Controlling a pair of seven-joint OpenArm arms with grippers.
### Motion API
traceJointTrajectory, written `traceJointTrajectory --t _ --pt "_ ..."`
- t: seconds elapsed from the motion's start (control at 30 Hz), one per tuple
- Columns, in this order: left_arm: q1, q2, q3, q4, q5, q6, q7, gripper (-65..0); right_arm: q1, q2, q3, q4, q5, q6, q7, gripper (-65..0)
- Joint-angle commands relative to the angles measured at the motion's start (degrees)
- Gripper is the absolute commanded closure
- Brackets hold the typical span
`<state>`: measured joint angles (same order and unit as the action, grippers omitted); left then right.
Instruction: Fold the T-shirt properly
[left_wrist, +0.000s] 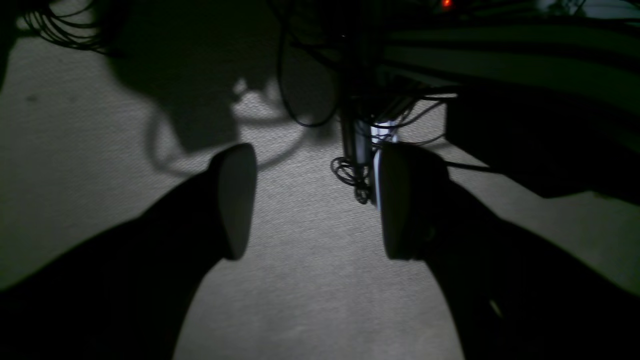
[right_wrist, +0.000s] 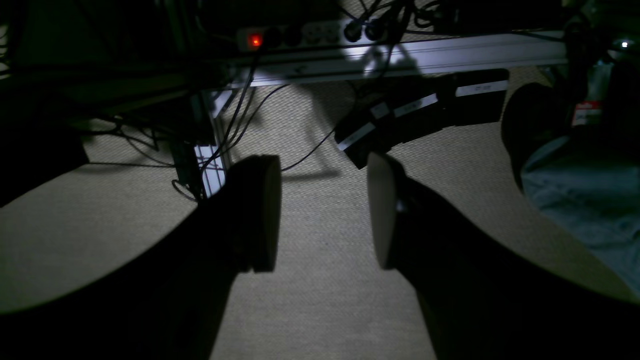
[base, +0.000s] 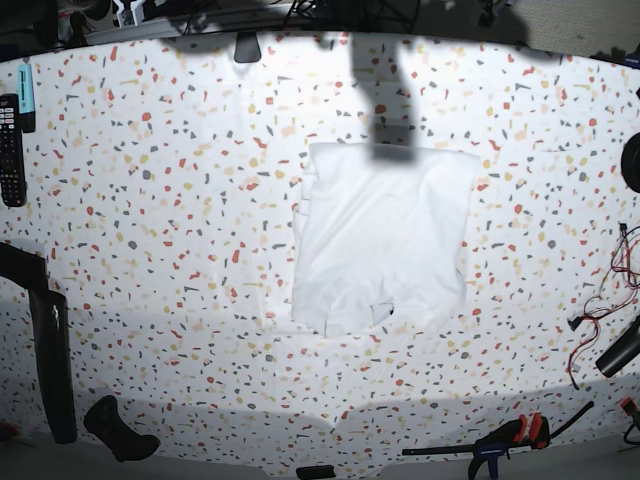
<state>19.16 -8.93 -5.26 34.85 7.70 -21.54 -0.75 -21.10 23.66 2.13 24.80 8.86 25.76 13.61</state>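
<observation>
The T-shirt (base: 385, 235) lies flat in the middle of the speckled table (base: 180, 200), folded into a rough white rectangle with an uneven near edge. A shadow falls across its far edge. Neither gripper is near it. In the left wrist view, my left gripper (left_wrist: 315, 150) is open and empty, pointing at a woven carpet floor (left_wrist: 310, 290). The right wrist view shows my right gripper (right_wrist: 322, 160) the same way, open with nothing between its fingers, over carpet (right_wrist: 325, 280). The T-shirt does not show in either wrist view.
A remote control (base: 10, 150) lies at the table's left edge. A clamp (base: 510, 437) and red wires (base: 600, 300) sit front right. Dark arm parts (base: 50, 350) stand front left. On the floor are a lit power strip (right_wrist: 300, 35), a metal rail (right_wrist: 425, 52), cables and pale cloth (right_wrist: 590, 200).
</observation>
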Motion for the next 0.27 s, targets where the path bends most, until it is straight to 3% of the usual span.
traceJointTrajectory --t 0.0,0.17,0.23 --pt "0.39 -0.46 -0.15 0.26 -0.22 -0.33 -0.35 -36.9 -0.46 0.96 0.09 0.09 -0.13 0.26 0.5 -27.9" --pt "0.37 -0.31 -0.15 0.26 -0.2 -0.33 -0.37 -36.9 0.02 0.94 0.09 0.09 -0.11 0.39 0.57 -27.9" --pt "0.26 -0.35 -0.15 0.28 -0.2 -0.33 -0.42 -36.9 0.52 0.92 0.09 0.11 0.59 2.01 0.57 -27.8"
